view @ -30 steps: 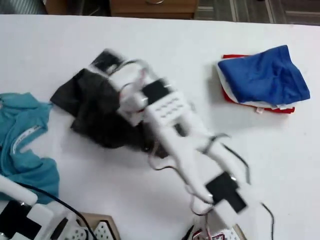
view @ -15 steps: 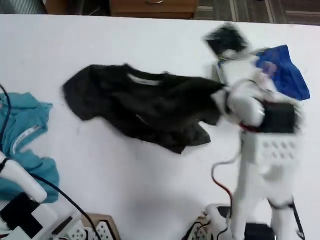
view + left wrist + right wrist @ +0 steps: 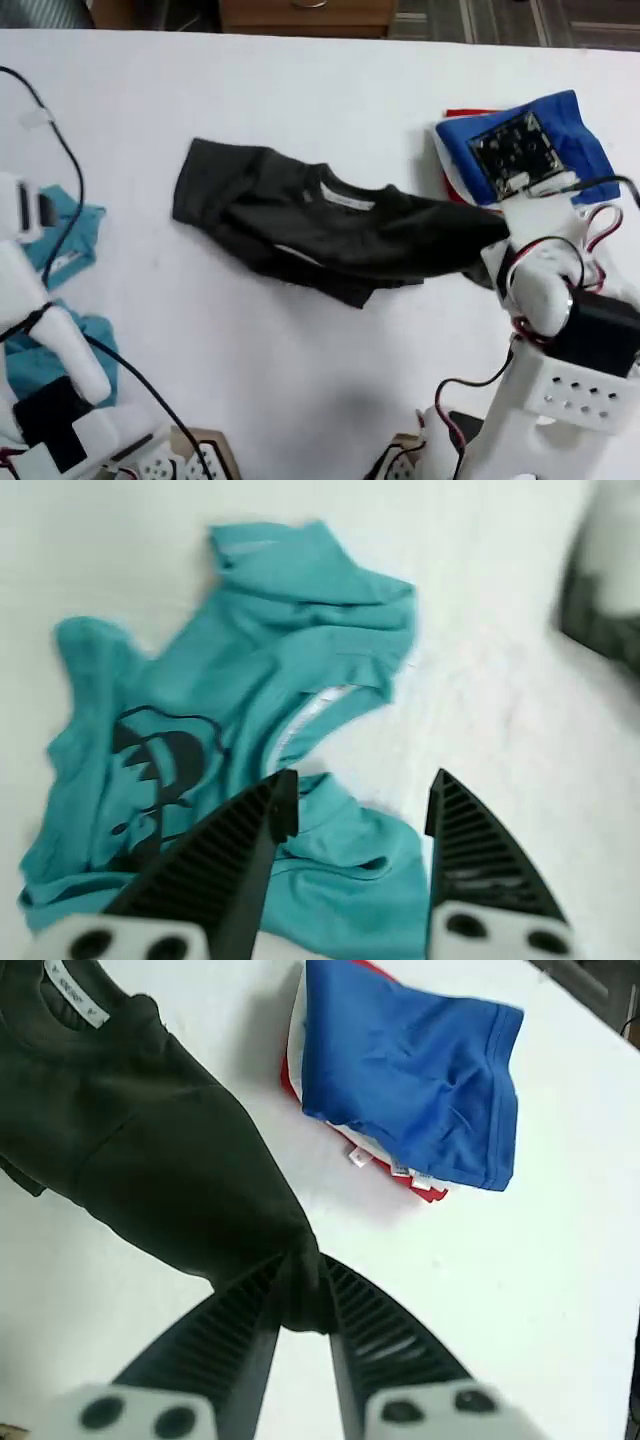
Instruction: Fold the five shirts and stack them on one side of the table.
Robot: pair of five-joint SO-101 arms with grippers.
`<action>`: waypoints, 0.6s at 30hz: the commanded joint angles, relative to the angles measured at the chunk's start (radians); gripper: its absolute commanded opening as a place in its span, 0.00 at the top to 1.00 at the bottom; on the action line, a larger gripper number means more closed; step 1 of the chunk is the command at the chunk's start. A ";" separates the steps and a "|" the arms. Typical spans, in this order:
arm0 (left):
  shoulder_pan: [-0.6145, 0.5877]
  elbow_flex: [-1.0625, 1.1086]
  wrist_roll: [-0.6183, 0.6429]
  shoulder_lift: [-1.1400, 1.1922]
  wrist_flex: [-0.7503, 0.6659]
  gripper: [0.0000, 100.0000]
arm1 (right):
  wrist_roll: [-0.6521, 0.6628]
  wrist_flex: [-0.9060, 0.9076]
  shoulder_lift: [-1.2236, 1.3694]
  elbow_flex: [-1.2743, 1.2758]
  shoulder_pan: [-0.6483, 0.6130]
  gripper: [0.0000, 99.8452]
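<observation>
We recorded the right gripper (image 3: 305, 1285) with its jaws clamped on one end of the black shirt (image 3: 320, 225), holding that end just beside the folded stack. The rest of the black shirt lay stretched across the middle of the table (image 3: 300, 90), collar and label visible, crumpled along its near edge. The stack sat at the right side of the table, with a blue shirt (image 3: 410, 1080) on top and a red shirt (image 3: 458, 196) showing beneath it. The left gripper (image 3: 362, 790) hung above the teal shirt (image 3: 250, 680) with its jaws apart. The teal shirt lay unfolded and bunched at the left edge of the table, printed side up, well apart from the black shirt.
</observation>
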 commanded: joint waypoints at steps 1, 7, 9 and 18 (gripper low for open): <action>0.089 0.076 0.009 -0.023 -0.071 0.77 | 0.008 0.005 -0.050 0.092 0.056 0.98; 0.149 0.223 0.009 -0.023 -0.161 0.77 | 0.012 -0.156 -0.074 0.321 0.305 0.98; 0.167 0.245 0.009 -0.023 -0.161 0.77 | 0.014 -0.231 -0.073 0.367 0.349 0.98; 0.293 0.398 0.011 -0.023 -0.247 0.77 | -0.009 -0.274 -0.079 0.385 0.461 0.98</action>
